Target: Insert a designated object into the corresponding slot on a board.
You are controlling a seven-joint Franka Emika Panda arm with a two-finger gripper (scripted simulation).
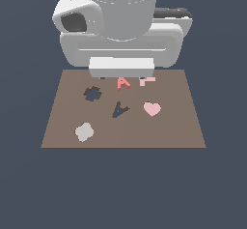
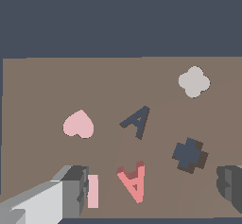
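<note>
The arm hides the board's (image 1: 178, 126) far edge and half the T piece (image 1: 147, 80). Wide jaws straddle the red A (image 2: 132, 182), untouched; the slot (image 2: 136, 121) lies nearer.

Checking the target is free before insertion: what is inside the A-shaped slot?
Nothing shows inside the A-shaped slot: only its dark grey floor. The red A block lies apart on the board, between the open tool fingers.

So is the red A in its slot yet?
Not yet. The red A lies on the board, apart from the empty A slot.
</note>
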